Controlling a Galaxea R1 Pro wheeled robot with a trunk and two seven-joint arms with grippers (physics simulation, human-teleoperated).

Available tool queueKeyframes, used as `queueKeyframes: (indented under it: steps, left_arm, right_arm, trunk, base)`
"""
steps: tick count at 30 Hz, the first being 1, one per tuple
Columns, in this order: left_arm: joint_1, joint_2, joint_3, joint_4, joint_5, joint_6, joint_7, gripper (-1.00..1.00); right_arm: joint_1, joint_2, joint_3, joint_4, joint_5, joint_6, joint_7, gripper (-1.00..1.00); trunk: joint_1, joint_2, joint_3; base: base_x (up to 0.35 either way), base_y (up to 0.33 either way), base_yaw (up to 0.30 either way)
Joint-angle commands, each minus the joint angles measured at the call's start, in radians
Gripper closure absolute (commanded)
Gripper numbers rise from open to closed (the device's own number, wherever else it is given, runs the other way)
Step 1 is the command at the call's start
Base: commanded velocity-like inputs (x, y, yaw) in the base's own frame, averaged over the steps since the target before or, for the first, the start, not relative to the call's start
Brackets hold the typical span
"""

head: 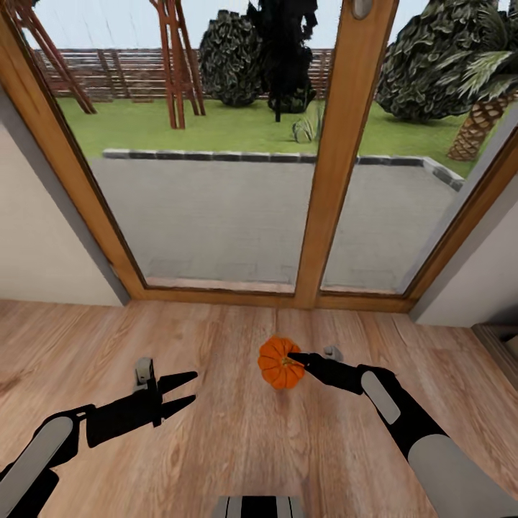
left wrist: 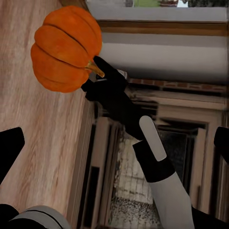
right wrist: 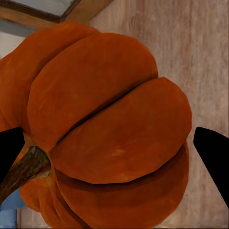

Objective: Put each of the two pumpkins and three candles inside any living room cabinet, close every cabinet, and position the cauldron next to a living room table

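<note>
— Where's the pumpkin (head: pixel 279 364) just now?

— Up off the wooden floor (head: pixel 216 446), I'd say, in front of the big glass doors (head: pixel 216 180) with the timber frame. The right pincer (head: pixel 296 359) has it by the stem end. From the left wrist view you can see the black fingers meeting right at the brown stem (left wrist: pixel 95 69), the orange body hanging off to one side.

— Clamped on it, then?

— On the stem side, yes, as far as I can judge. In the right wrist view the ribbed skin sits close between the two dark fingertips (right wrist: pixel 213 160).

— And the other arm?

— The left pincer (head: pixel 188 390) hangs low over the floor, fingers apart, nothing in them, well apart from the pumpkin.

— How will it handle?

— Small, round, deeply ribbed, with a smooth, faintly glossy skin. I'd guess it's light and hard, not something that gives under pressure. The bulging lobes look slippery, so a squeeze across the belly might let it roll out. The stem is woody and curved, a natural handle, but thin: held there, the pumpkin could swing or twist when the arm moves.

— So where would you take it?

— Near the stem base, or across two opposite grooves where the fingers can seat.
</note>
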Motion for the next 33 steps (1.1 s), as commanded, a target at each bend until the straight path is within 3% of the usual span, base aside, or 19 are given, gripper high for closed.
queueKeyframes:
  steps: [1, 17, 25, 33]
  left_arm:
    - [-0.001, 0.001, -0.001, 0.0, -0.008, 0.001, -0.01, -1.0]
    - [-0.001, 0.0, -0.003, 0.0, -0.012, 0.001, -0.009, -1.0]
    - [-0.001, -0.001, -0.004, 0.001, -0.013, -0.001, -0.009, -1.0]
    - [-0.001, -0.001, -0.004, 0.003, -0.013, -0.002, -0.009, -1.0]
  right_arm:
    - [0.0, -0.001, 0.002, -0.001, -0.01, 0.005, 0.0, 1.0]
    - [0.0, 0.0, 0.003, -0.001, -0.01, 0.008, -0.001, 1.0]
    - [0.0, 0.002, 0.003, -0.001, 0.001, 0.063, -0.002, 1.0]
    - [0.0, 0.001, 0.003, -0.001, 0.003, 0.069, -0.002, 1.0]
  trunk:
    - [-0.001, 0.0, 0.0]
    - [-0.007, 0.003, 0.061]
    - [-0.037, 0.058, 0.085]
    - [-0.068, 0.114, 0.107]
  base:
    - [-0.211, 0.0, 0.253]
    - [-0.09, 0.0, 0.257]
    - [-0.284, 0.0, 0.273]
    - [-0.047, 0.0, 0.274]
